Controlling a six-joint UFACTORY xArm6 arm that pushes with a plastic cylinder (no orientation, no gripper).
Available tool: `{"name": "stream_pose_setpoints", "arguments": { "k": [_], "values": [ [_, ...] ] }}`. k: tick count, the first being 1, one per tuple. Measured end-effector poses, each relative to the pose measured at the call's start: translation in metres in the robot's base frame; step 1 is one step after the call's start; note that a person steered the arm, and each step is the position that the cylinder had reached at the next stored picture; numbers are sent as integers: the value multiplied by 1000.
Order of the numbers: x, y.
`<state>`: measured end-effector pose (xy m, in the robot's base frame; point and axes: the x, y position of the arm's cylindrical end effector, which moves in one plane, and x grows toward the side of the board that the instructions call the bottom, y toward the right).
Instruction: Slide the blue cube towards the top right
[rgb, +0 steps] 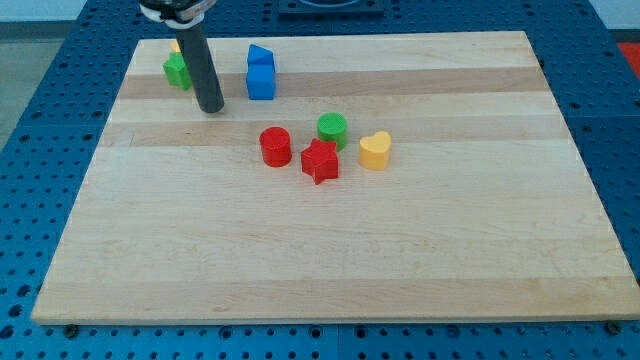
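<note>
My tip rests on the wooden board near its upper left. There are no fingers here to spread or pinch, only a bare rod end, touching no block.

The blue cube sits just beside the tip at about two o'clock, with a narrow strip of bare wood between them. A second blue block, of a less regular shape, touches the cube's far side at twelve o'clock from it. At about eleven o'clock from the tip, partly hidden behind the rod, lie a green block and a sliver of a yellow block; I cannot make out their shapes.

Further out, at about four o'clock and well apart from the tip, sits a loose cluster: a red cylinder, a red star, a green cylinder and a yellow heart-shaped block.

To do this step well, I judge the tip should first drop to the cube's seven-to-eight o'clock side, then push through the cube's centre towards two o'clock. An off-centre contact would likely spin the cube or let it slip sideways. The blue neighbour may be dragged along, so a line slightly more rightward than upward should peel the cube away from it. The path to the top right looks open.
</note>
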<state>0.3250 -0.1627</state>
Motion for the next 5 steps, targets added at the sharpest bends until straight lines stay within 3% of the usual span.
{"name": "stream_pose_setpoints", "arguments": {
  "k": [2, 4, 5],
  "values": [
    [-23, 11],
    [-24, 96],
    [-38, 105]
  ]
}}
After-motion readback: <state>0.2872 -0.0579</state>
